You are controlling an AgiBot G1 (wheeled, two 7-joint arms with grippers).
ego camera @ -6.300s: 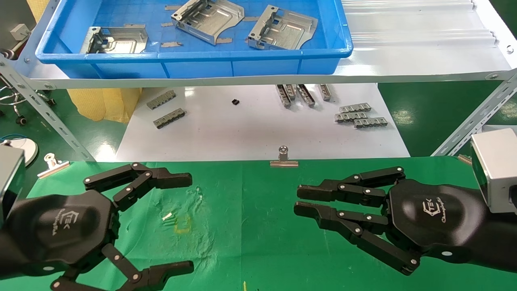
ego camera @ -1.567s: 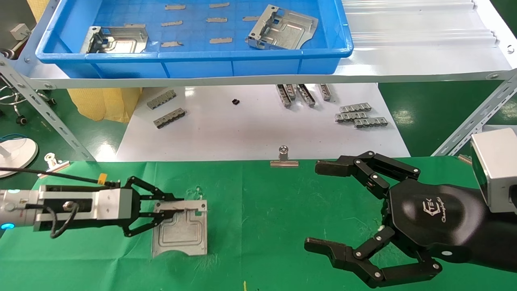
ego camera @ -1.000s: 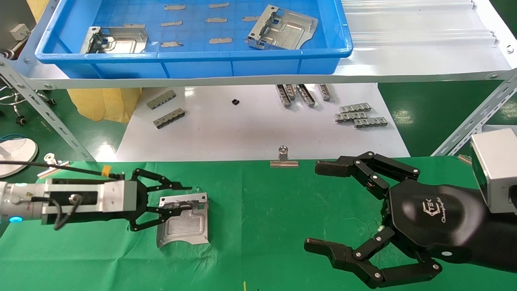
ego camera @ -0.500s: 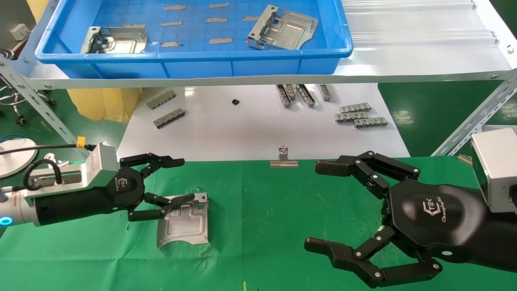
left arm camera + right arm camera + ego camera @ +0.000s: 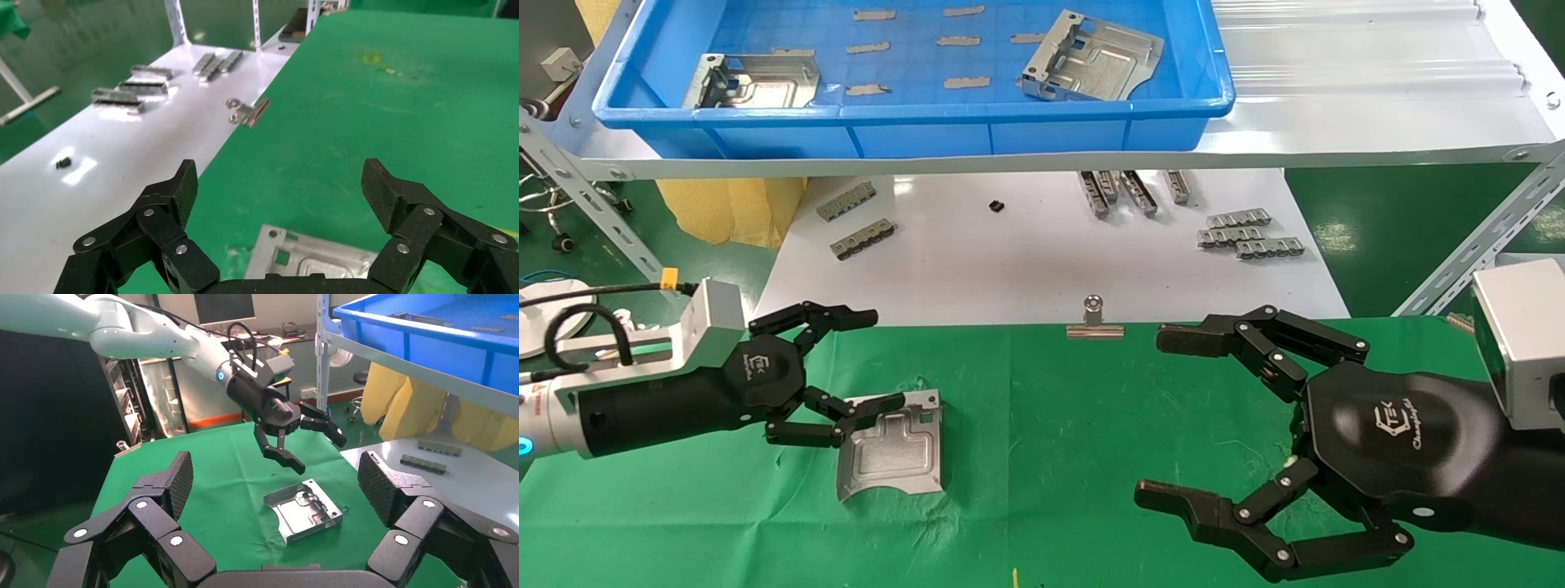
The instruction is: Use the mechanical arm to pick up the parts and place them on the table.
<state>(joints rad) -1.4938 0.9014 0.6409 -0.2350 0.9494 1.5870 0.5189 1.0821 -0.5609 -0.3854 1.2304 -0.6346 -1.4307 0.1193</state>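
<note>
Left claw (image 5: 866, 359) spread wide and raised clear of the worktop (image 5: 1042, 425), holding nothing, just above the left edge of one silvery part (image 5: 891, 445). In the right wrist view, seen hanging in the air over that part (image 5: 303, 509), fingers apart, no contact. Part lay flat on the green cloth, left of centre, bent-up flange toward the shelf side. In the left wrist view, visible only as a corner (image 5: 306, 260) between and below the parted fingers (image 5: 183, 184). Right claw (image 5: 1156, 416) also opened wide, empty, parked high over the right side of the worktop, well apart from the part. Two more parts rested in the blue tray (image 5: 911, 114) on the white shelf (image 5: 1336, 122): one at the tray's left end (image 5: 752, 82), one toward its right (image 5: 1091, 57), with thin grey slips (image 5: 964, 82) scattered between them. Small toothed strips (image 5: 1246, 233) sat on the white sheet (image 5: 1026, 261) beneath the shelf. A silver binder clip (image 5: 1093, 320) gripped the cloth's far edge.
</note>
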